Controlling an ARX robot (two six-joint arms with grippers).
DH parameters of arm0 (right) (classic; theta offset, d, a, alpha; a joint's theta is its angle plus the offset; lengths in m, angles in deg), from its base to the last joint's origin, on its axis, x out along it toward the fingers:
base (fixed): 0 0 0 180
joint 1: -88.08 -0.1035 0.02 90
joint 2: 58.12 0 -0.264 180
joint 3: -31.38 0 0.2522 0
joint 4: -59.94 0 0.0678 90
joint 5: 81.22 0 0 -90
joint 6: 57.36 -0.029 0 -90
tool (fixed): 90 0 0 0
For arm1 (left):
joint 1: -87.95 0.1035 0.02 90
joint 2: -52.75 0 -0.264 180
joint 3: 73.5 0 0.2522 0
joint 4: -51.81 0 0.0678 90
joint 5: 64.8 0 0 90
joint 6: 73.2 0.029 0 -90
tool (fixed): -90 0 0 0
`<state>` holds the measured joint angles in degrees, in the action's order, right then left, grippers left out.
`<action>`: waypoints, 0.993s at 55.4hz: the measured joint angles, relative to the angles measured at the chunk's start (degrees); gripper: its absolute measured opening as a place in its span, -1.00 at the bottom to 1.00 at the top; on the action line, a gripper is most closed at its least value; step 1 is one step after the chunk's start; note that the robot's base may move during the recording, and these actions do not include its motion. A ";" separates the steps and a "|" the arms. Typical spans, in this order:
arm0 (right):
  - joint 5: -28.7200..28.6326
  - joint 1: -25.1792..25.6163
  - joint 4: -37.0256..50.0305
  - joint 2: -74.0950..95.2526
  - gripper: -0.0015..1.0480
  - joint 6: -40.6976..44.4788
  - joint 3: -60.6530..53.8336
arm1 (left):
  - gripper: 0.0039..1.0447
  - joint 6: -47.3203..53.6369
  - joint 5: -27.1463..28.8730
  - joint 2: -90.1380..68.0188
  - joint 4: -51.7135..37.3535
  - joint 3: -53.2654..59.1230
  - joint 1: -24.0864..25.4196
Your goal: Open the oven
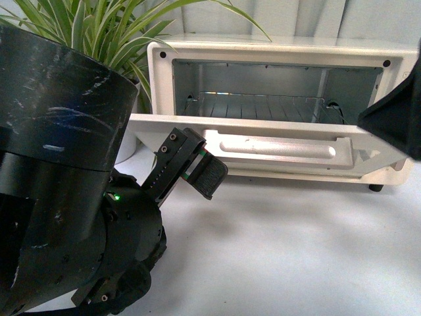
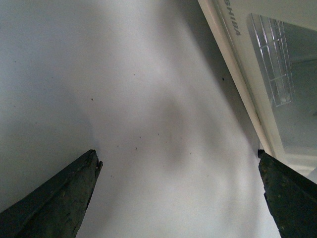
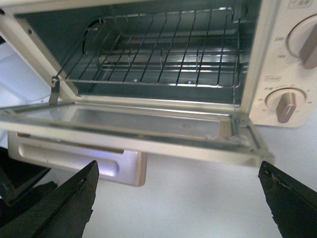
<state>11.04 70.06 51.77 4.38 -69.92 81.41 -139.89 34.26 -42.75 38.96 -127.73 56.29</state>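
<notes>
The cream-white oven (image 1: 276,49) stands at the back of the white table. Its glass door (image 1: 263,128) hangs partway open, at a slant, with the long bar handle (image 1: 283,148) on its front edge. The wire rack (image 1: 263,105) shows inside. In the right wrist view the oven (image 3: 270,64) shows its rack (image 3: 158,49), door (image 3: 138,121), handle (image 3: 74,158) and two knobs (image 3: 285,104). My left gripper (image 1: 200,172) is open and empty just below the door's left end. My right gripper (image 3: 178,196) is open and empty in front of the door. The left wrist view shows my open left gripper (image 2: 178,198) over bare table beside the oven's door (image 2: 267,74).
A green spider plant (image 1: 99,29) in a white pot stands left of the oven, behind my left arm (image 1: 59,184). My right arm's black part (image 1: 395,118) shows at the right edge, in front of the oven's right side. White tabletop (image 1: 283,250) lies in front of the oven.
</notes>
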 joint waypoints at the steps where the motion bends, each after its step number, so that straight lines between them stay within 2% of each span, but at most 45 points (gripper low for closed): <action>1: -0.28 0.39 -0.11 -0.57 0.82 -0.28 0.00 | 0.88 0.17 0.02 0.15 0.00 0.11 -0.02; 21: -1.99 5.95 -0.74 -2.62 0.82 -1.90 0.00 | 0.88 9.38 2.16 1.99 1.51 2.19 -0.61; 55: -3.28 7.80 -0.79 -3.08 0.82 -1.86 -0.07 | 0.88 30.42 9.49 2.82 2.58 4.07 -2.54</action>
<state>7.76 77.86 50.98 1.30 -71.78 81.35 -109.47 43.75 -39.93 41.54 -123.67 53.76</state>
